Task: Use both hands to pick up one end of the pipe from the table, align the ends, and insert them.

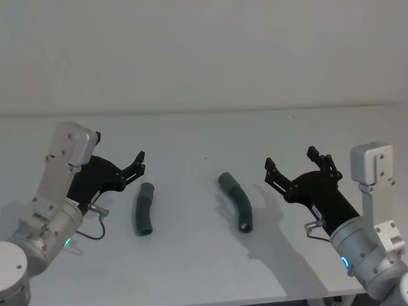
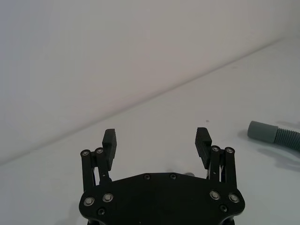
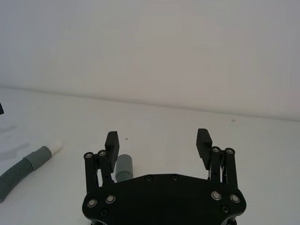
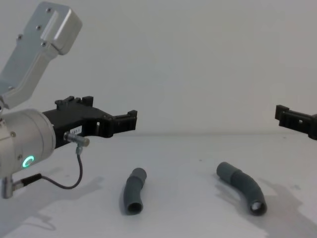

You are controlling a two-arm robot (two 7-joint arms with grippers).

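Left hose piece (image 1: pixel 143 209): we see it lying flat on the table (image 1: pixel 191 268), left of centre. Its long axis runs almost straight from near to far, with a slight bend.
Right hose piece (image 1: pixel 236 201): it lies flat right of centre, well apart from the other. It is curved, with its axis slanting from far-left to near-right.
Ends: the white tip (image 3: pixel 56 144) sits on the left piece's far end. The hollow cuff (image 4: pixel 256 206) is the right piece's near end, with its mouth facing us.
Left gripper (image 1: pixel 139 163): the fingers are spread wide and hold nothing. It hovers above the table just beside the far end of the left piece, on that piece's left, and points inward.
Right gripper (image 1: pixel 292 160): it is also spread wide and empty. It hangs above the table near the right piece, on that piece's right, and points inward toward it.
Nearer arm: each piece has its own arm close by, and we judge the left gripper closer to its piece.
Relation that matters: each piece lies inward of and below its gripper.
Our judgement: nothing is grasped yet. Each gripper needs to descend with its fingers straddling the hose across its axis, and the right wrist needs more turning to suit the slanted piece.
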